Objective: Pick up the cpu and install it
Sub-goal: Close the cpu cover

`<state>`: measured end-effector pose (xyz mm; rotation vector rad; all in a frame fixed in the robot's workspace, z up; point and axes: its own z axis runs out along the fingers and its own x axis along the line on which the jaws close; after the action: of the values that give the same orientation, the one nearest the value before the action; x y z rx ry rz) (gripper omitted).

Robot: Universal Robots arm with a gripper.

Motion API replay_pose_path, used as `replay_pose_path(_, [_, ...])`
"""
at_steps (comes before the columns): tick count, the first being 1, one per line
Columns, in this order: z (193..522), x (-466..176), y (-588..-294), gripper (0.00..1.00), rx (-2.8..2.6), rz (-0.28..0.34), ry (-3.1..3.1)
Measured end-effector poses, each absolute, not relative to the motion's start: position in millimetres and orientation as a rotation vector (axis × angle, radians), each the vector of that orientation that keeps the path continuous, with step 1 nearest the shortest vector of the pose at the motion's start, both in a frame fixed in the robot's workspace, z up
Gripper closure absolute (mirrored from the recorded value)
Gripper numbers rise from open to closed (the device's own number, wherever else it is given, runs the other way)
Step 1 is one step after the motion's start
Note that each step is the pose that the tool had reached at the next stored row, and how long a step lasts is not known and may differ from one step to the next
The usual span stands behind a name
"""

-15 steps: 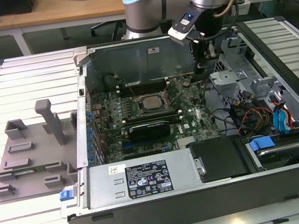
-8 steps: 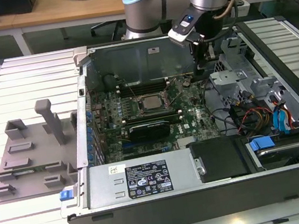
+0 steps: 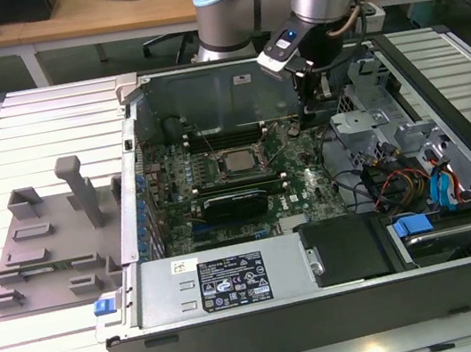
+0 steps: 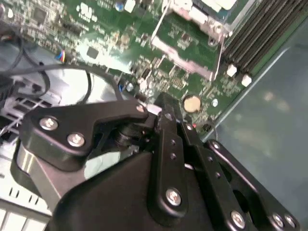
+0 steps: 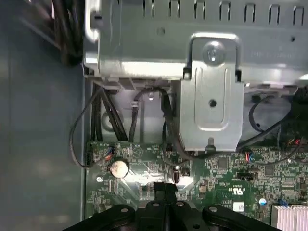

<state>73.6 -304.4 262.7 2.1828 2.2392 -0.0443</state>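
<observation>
Inside the open computer case [image 3: 229,82], the gripper [image 3: 306,113] hangs low over the motherboard [image 3: 310,186], its tip near the coin-cell battery [image 4: 192,103]. Both wrist views show the black fingers [image 5: 159,190] pressed together with nothing visible between them. The cpu [image 3: 235,160] lies flat in its socket, apart from the gripper, toward the exterior view's left and slightly nearer that camera. Being square, it offers no long axis, and I cannot tell whether it is latched down. A black-and-white label [image 3: 230,281] sits on the grey metal cover along the case's near wall, and a small white sticker [image 5: 238,207] on the board; their print cannot be made out.
</observation>
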Motion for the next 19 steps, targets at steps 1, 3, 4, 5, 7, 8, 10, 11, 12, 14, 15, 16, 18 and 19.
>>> replay_pose_path(1, [254.0,65.3,-304.3,0.89,2.183,-0.044,2.239])
replay_pose_path(3, [252.3,60.0,-304.3,0.89,2.183,-0.044,2.239])
replay_pose_path(4, [252.2,58.3,-304.3,0.89,2.183,-0.044,2.239])
replay_pose_path(5, [252.2,56.8,-304.4,0.89,2.183,-0.044,2.239])
replay_pose_path(7, [252.1,52.8,-304.4,0.89,2.183,-0.044,2.239])
replay_pose_path(8, [252.1,51.4,-304.3,0.89,2.182,-0.044,2.239])
replay_pose_path(10, [252.1,46.4,-304.4,0.89,2.183,-0.044,2.239])
replay_pose_path(11, [252.1,43.5,-304.4,0.89,2.183,-0.044,2.239])
replay_pose_path(12, [252.1,41.1,-304.4,0.89,2.183,-0.044,2.239])
replay_pose_path(14, [252.2,37.5,-304.4,0.89,2.183,-0.044,2.239])
replay_pose_path(15, [252.1,35.4,-304.4,0.89,2.183,-0.044,2.239])
replay_pose_path(16, [252.1,33.9,-304.4,0.89,2.182,-0.044,2.239])
replay_pose_path(18, [252.1,30.5,-304.4,0.89,2.183,-0.044,2.239])
replay_pose_path(19, [252.1,29.7,-304.4,0.89,2.183,-0.044,2.239])
